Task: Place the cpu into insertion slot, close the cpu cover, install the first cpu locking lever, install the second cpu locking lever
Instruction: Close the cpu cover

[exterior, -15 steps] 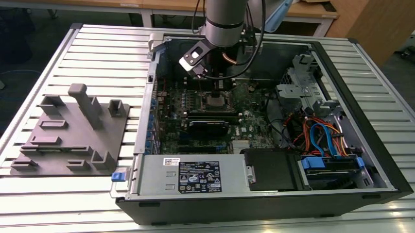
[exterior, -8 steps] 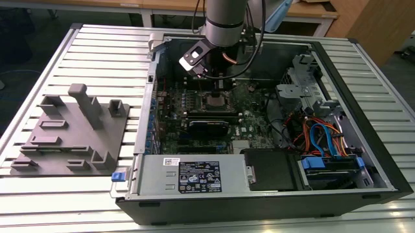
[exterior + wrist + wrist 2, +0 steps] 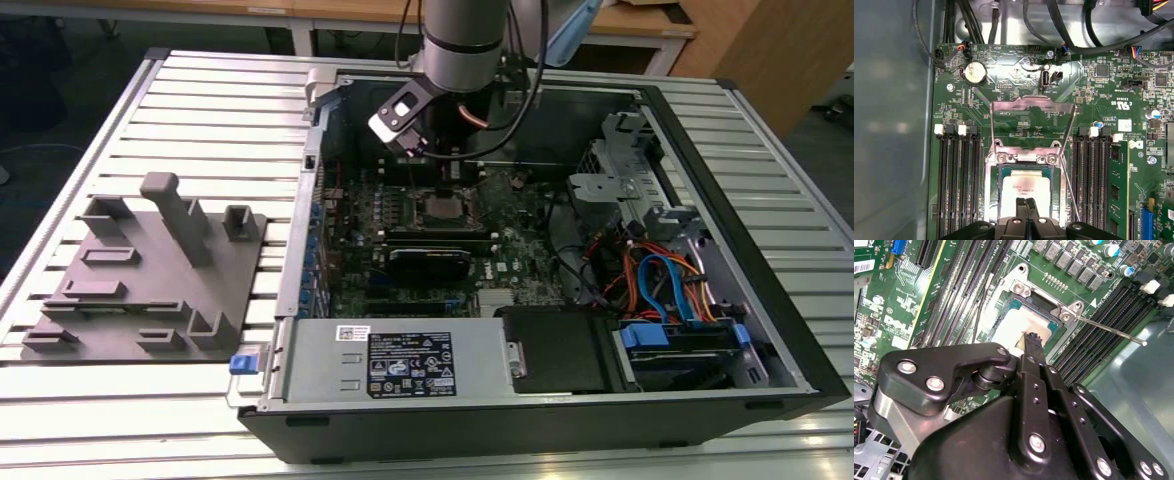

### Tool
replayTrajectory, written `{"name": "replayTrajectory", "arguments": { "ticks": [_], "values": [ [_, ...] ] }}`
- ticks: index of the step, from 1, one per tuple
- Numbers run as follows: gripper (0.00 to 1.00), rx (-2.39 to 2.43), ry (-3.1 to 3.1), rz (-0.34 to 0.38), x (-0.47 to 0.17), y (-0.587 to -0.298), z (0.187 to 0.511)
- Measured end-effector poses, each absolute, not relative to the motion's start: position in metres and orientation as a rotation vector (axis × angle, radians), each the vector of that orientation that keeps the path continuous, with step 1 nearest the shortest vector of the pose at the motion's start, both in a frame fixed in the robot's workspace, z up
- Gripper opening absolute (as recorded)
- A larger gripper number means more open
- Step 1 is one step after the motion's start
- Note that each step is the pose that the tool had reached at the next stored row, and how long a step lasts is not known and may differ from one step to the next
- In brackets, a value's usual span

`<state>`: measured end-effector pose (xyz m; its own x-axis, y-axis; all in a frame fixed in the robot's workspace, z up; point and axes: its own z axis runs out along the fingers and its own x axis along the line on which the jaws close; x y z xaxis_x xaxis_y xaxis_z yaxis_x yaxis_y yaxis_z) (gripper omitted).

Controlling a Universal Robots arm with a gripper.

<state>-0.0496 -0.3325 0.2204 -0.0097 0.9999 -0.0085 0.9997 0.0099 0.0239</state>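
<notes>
The cpu (image 3: 1026, 189), a silvery square chip, lies flat in the insertion slot (image 3: 1055, 187) on the green board. My gripper (image 3: 1027, 206) is shut, its tips together right over the chip's near edge with nothing between them. In the second wrist view the same gripper (image 3: 1032, 342) meets the cpu (image 3: 1006, 325) at its edge. The cpu cover (image 3: 1031, 103), a thin silver frame, is swung open away from the slot. Two thin locking levers (image 3: 1070, 135) stand unlatched beside it; one lever (image 3: 1109, 330) sticks out sideways. In the exterior view the gripper (image 3: 446, 165) hangs just above the slot (image 3: 445, 208).
Black memory slots (image 3: 959, 180) flank the socket on both sides. The open computer case (image 3: 747, 330) walls in the board, with cables (image 3: 654, 280) and a drive cage toward the exterior view's right. A grey fixture plate (image 3: 147, 270) lies on the slatted table.
</notes>
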Motion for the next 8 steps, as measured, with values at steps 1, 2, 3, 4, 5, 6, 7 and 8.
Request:
{"name": "replayTrajectory", "arguments": {
  "ticks": [1,2,3,4,5,6,7,8],
  "values": [
    [0.10,2.194,2.216,0.017,-0.0496,-0.3325,0.2211],
    [0.10,2.194,2.216,0.017,-0.0496,-0.3325,0.2218],
    [0.10,2.194,2.216,0.017,-0.0496,-0.3325,0.2225],
    [0.10,2.194,2.216,0.017,-0.0496,-0.3325,0.2231],
    [0.10,2.194,2.216,0.017,-0.0496,-0.3325,0.2237],
    [0.10,2.194,2.216,0.017,-0.0496,-0.3325,0.2243],
    [0.10,2.194,2.216,0.017,-0.0496,-0.3325,0.2249],
    [0.10,2.194,2.216,0.017,-0.0496,-0.3325,0.2256]
  ]
}}
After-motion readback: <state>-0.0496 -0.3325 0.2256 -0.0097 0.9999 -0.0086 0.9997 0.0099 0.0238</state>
